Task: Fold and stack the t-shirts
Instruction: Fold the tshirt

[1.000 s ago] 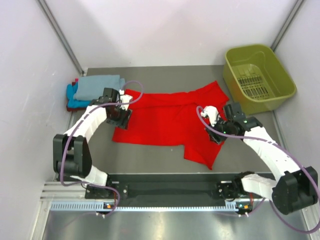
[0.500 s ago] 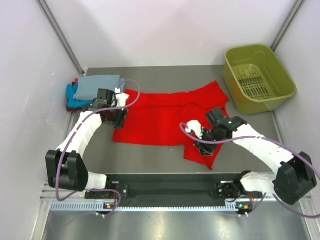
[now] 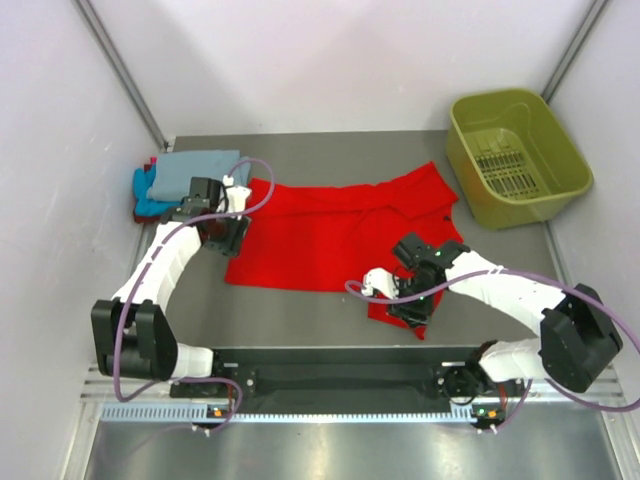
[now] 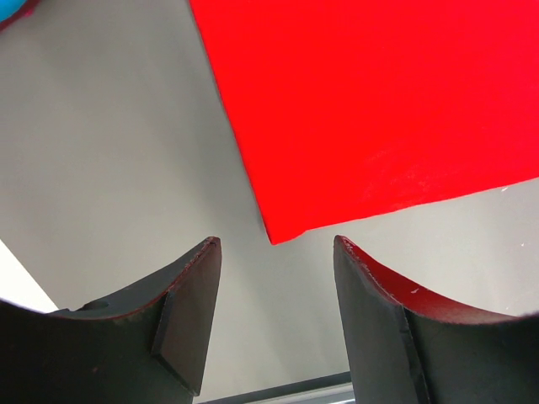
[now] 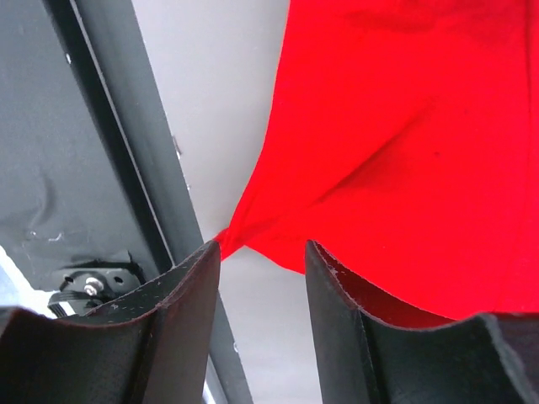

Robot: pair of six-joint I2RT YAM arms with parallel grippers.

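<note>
A large red t-shirt (image 3: 320,235) lies spread flat across the middle of the table. Its near-left corner (image 4: 278,231) sits just ahead of my left gripper (image 4: 276,244), which hovers open over bare table at the shirt's left edge (image 3: 228,238). My right gripper (image 3: 405,305) is low over the shirt's near-right flap. Its jaws stand open (image 5: 263,248), with a twisted corner of the red cloth (image 5: 227,240) touching the left fingertip and table showing in the gap. Folded grey-blue (image 3: 195,172) and turquoise (image 3: 145,192) t-shirts are stacked at the back left.
An olive-green plastic basket (image 3: 470,170) stands at the back right, nothing in it. The black rail (image 5: 101,126) at the table's near edge runs close by my right gripper. White walls enclose the table on both sides and at the back.
My right gripper has moved left and toward the near edge, down onto the shirt's near-right flap. The left gripper has drifted slightly back and left along the shirt's left edge.
</note>
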